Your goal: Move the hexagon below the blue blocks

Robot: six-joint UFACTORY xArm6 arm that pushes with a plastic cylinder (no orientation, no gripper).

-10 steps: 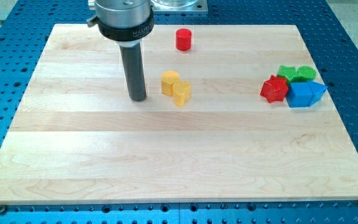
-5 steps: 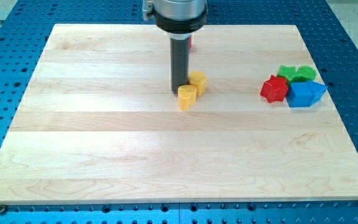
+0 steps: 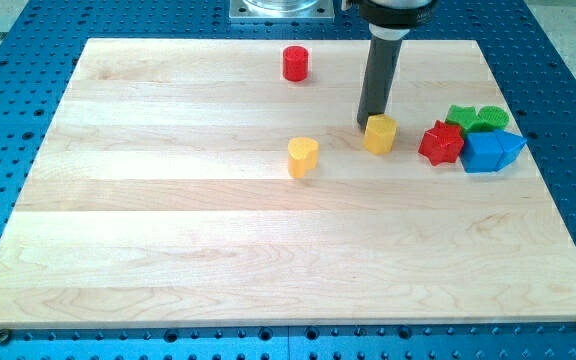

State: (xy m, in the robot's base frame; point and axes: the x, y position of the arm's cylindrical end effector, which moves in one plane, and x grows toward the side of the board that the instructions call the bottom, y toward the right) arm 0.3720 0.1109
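A pale wooden board point(image 3: 218, 250) lay on a blue perforated table point(image 3: 8, 40) and filled most of the view. The arm's dark rod point(image 3: 379, 80) came down from the view's top, right of centre; it carried no gripper, so there was nothing to be apart or together. My tip point(image 3: 367, 124) stood on the board against the upper left side of the yellow hexagon point(image 3: 379, 133), touching it or very nearly so.

At the view's right sat a tight cluster. The blue blocks point(image 3: 491, 151) were its largest part: a cube-like one and, touching it on the right, a second whose shape could not be made out. Above them were two green blocks point(image 3: 476, 118), side by side, shapes unclear. The red star point(image 3: 441, 143) touched the blue blocks on their left.

The yellow hexagon was just left of the red star, a small gap between them, and level with the cluster, not below the blue blocks.

A yellow heart-shaped block point(image 3: 303, 157) stood alone near the board's centre, well left of the hexagon. A red cylinder point(image 3: 295, 63) stood apart near the top edge.
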